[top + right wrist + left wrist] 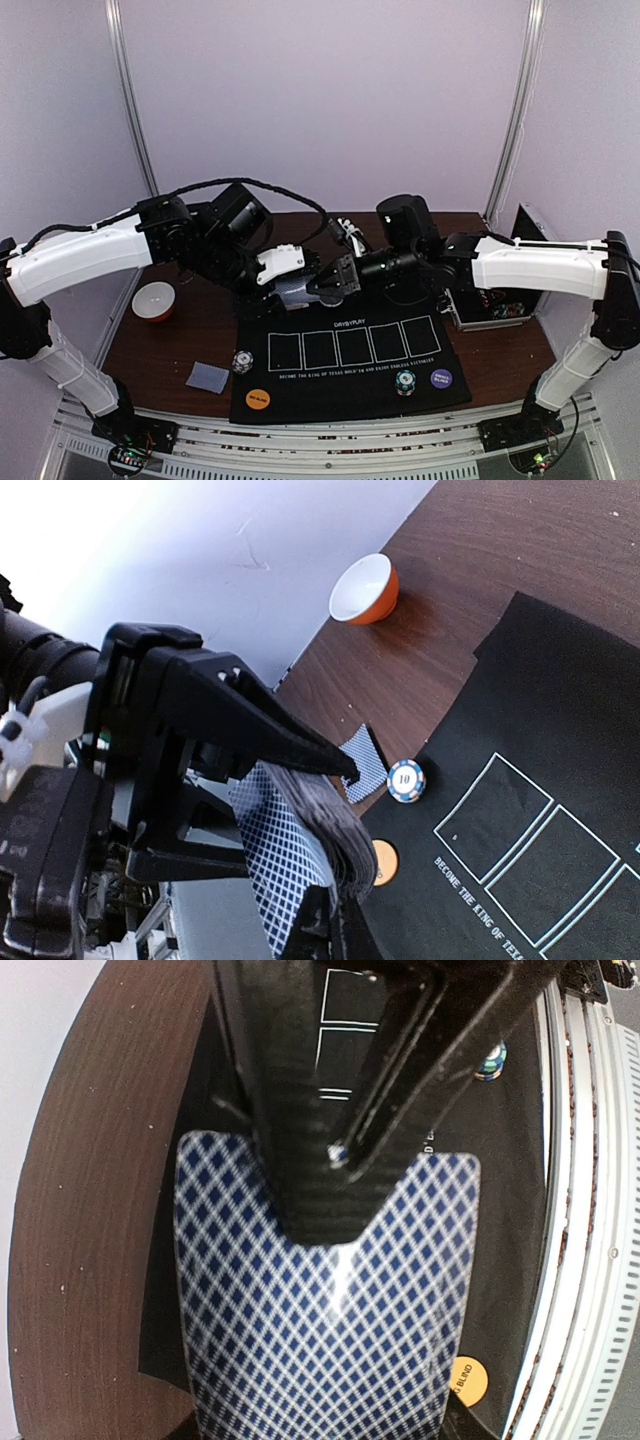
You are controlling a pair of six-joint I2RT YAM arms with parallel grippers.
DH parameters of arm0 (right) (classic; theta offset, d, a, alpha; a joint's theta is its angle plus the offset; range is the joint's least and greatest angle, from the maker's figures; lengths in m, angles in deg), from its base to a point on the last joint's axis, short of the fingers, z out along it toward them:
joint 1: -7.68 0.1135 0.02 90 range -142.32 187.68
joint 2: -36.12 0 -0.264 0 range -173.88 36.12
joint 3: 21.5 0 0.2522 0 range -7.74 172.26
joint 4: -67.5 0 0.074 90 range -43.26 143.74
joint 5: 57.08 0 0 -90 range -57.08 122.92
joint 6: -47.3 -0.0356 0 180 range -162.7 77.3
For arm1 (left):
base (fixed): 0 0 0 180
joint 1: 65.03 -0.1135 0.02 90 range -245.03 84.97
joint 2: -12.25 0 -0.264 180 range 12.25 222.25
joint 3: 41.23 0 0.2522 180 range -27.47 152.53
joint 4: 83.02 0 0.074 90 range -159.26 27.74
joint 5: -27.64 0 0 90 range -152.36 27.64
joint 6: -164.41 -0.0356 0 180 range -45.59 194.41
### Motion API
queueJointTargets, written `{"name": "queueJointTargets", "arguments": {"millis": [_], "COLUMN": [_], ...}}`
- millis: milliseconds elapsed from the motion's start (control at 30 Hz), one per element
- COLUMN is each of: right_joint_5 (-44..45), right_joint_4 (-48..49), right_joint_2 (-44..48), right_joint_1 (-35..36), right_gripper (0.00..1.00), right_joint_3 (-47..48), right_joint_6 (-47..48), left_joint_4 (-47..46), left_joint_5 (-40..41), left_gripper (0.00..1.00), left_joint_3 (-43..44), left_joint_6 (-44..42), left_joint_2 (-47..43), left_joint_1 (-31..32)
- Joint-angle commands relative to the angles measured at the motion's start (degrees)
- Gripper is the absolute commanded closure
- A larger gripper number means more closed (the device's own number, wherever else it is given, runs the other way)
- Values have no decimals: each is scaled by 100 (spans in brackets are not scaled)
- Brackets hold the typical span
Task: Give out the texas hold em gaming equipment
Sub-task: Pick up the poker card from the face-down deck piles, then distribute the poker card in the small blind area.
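**Over the mat's far edge, a deck offered up**

From the top view, the left fingers [283, 280] are clamped on the deck [294, 295] above the mat [350, 397]. They seem to present it so the right fingers [335, 278] can peel off a card.

From the left wrist, a black finger covers the deck's top, and its near end is cut off.

From the right wrist, the right fingers meet the deck's edge; whether they pinch a card I cannot tell.
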Motion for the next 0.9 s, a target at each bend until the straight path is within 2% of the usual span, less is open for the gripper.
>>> {"name": "queueJointTargets", "arguments": {"millis": [0,267,433,667,800,867], "right_joint_5": [254,576,438,792,960,695], "right_joint_4": [-478,-1500,-2731,-4868,-5134,-5155], "right_joint_2": [280,748,1200,1602,1690,1533], "right_joint_1": [17,-23,-113,-133,-58,51], "right_gripper": [100,100,100,100,100,100], "right_joint_3": [220,445,610,544,203,114], "right_joint_6": [197,508,1002,2215,3085,3527], "left_joint_4": [-228,-255,-259,-282,-273,-265], "left_joint_5": [70,200,317,724,827,858], "left_gripper": [49,49,49,48,48,48], "left_joint_3": [-73,-215,-217,-243,-143,-121], "left_joint_6": [-19,80,161,349,587,723], "left_joint_2": [-195,-222,-231,-212,-144,-155], "left_joint_1": [-28,-28,-28,-57,-222,-344]}}
